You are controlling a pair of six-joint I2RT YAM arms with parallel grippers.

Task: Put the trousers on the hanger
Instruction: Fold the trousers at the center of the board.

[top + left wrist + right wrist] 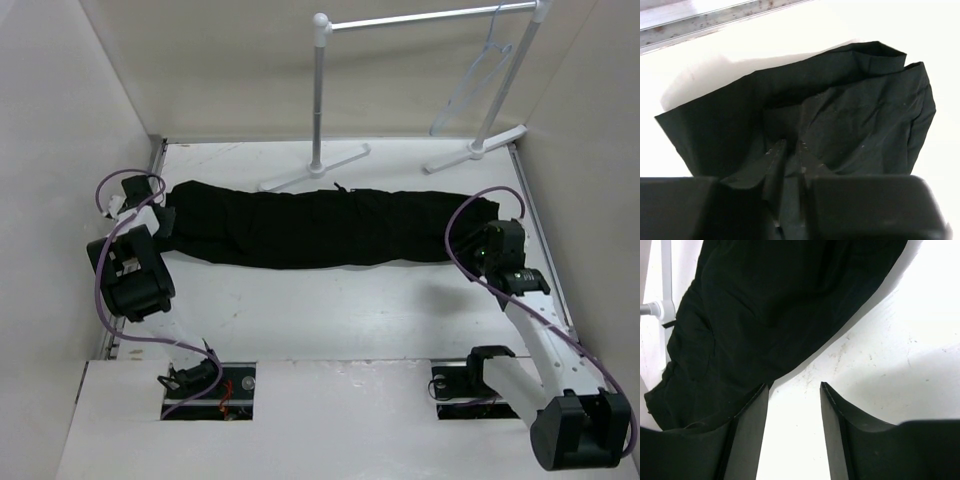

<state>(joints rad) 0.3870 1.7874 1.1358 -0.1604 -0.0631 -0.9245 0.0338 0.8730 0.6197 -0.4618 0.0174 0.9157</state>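
Note:
The black trousers (320,228) lie stretched left to right across the white table, folded into a long band. My left gripper (165,215) is at their left end. In the left wrist view its jaws (792,152) are nearly together, with a fold of the black cloth (850,105) pinched between them. My right gripper (478,235) is at the right end. In the right wrist view it (794,386) stands open over bare table, its left finger above the edge of the cloth (765,305). The pale thin hanger (480,85) hangs from the rail at the back right.
A white tubular rail stand (320,90) stands behind the trousers, its feet (315,170) spreading onto the table close to the cloth. One white tube of it shows in the right wrist view (655,307). Walls close the table on the left, right and back.

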